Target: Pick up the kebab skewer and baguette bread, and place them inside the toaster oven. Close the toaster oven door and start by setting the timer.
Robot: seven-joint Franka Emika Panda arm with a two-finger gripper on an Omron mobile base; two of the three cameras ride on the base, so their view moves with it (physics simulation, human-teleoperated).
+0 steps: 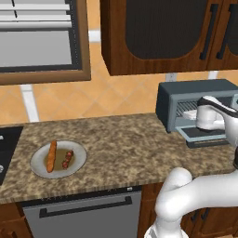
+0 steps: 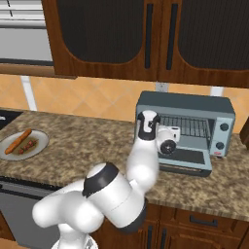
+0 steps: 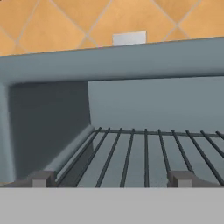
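The gripper [image 3: 109, 178] was spread wide and empty, just in front of the oven [image 2: 185, 104] w/ its door [image 2: 187, 158] dropped open, facing the wire rack [image 3: 144, 153]. The skewer [image 1: 68, 159] and baguette [image 1: 51, 156] lay side by side on the plate [image 1: 79, 151], well apart, far left on the counter [image 1: 125, 148].

arm: bent up from base, forearm reaching forward, wrist level | gripper [image 3: 109, 178]: pointing straight ahead, jaws spread wide, nothing between them | fingertips [image 3: 41, 178]: both apart at bottom of hand view

no text, label or number can be read anywhere.
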